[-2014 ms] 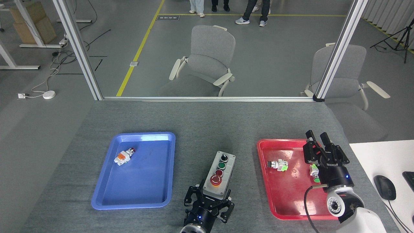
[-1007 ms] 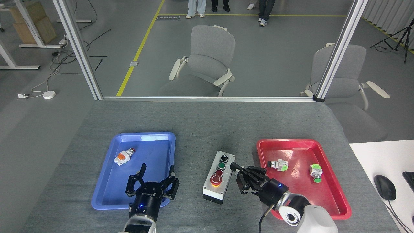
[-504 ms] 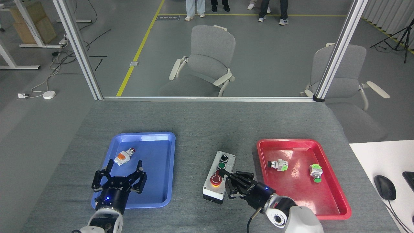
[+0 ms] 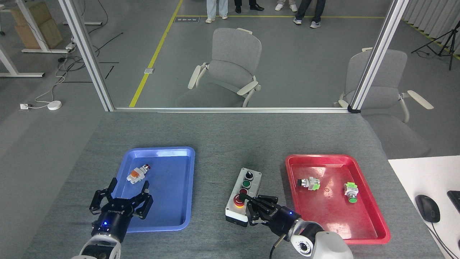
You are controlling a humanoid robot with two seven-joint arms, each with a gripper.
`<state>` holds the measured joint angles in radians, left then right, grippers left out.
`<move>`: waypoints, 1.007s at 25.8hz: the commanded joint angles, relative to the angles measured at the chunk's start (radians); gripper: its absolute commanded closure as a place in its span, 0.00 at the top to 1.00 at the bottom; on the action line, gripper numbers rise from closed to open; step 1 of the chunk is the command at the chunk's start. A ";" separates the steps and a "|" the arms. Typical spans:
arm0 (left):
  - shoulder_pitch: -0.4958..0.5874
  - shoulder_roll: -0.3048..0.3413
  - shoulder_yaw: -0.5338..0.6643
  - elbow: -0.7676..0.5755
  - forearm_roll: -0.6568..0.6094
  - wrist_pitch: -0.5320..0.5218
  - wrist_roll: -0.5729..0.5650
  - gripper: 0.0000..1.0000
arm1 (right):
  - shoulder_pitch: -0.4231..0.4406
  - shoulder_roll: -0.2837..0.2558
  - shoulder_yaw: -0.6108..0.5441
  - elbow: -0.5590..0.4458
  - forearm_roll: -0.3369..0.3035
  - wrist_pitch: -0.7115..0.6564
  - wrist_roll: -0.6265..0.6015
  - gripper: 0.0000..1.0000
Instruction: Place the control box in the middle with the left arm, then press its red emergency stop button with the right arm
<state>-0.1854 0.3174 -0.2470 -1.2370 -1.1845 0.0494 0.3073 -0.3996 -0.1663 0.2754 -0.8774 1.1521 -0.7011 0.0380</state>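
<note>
The light-grey control box (image 4: 248, 187) lies on the grey tabletop (image 4: 222, 144) between the two trays, with its black knob at the far end and its green button in the middle. Its red emergency stop button (image 4: 237, 201) is at the near end. My right gripper (image 4: 251, 207) reaches in from the lower right with its fingers bunched together. One fingertip (image 4: 242, 197) lies on the red cap and hides part of it. My left gripper (image 4: 120, 196) is open and holds nothing. Its fingers are spread over the blue tray's near left corner.
The blue tray (image 4: 158, 149) holds a small red-tipped loose button (image 4: 137, 173). The red tray (image 4: 323, 157) holds two green-bodied buttons (image 4: 309, 183) (image 4: 350, 190). A white desk (image 4: 424, 172) with a mouse (image 4: 427, 208) adjoins on the right. Chairs and several people's legs are behind the glass.
My left gripper moved left from the control box to the blue tray's near corner. My right gripper swung from the red tray onto the red button.
</note>
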 commanded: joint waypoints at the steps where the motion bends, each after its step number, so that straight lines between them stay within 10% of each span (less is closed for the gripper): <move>1: 0.003 0.028 -0.001 -0.016 0.013 -0.022 0.004 0.99 | 0.005 -0.002 0.004 0.014 0.001 0.000 0.000 0.00; 14: 0.035 0.069 -0.005 -0.047 0.042 -0.025 0.009 0.99 | 0.004 0.004 -0.010 0.043 0.032 -0.003 -0.020 0.00; 15: 0.035 0.069 -0.005 -0.047 0.042 -0.025 0.009 0.99 | 0.001 0.005 -0.013 0.035 0.026 -0.001 -0.032 0.10; 17: 0.034 0.068 -0.003 -0.047 0.043 -0.025 0.009 0.99 | -0.002 0.005 -0.027 0.028 -0.038 -0.014 -0.070 1.00; 22: 0.026 0.068 0.002 -0.044 0.043 -0.025 0.007 0.99 | -0.008 -0.010 -0.070 -0.015 -0.255 -0.005 -0.096 1.00; 26: 0.029 0.068 0.005 -0.044 0.063 -0.025 0.009 0.99 | -0.008 -0.018 -0.188 -0.032 -0.287 0.003 -0.101 1.00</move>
<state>-0.1575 0.3854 -0.2449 -1.2811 -1.1332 0.0246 0.3160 -0.4072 -0.1785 0.1657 -0.8957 0.8992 -0.7034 -0.0577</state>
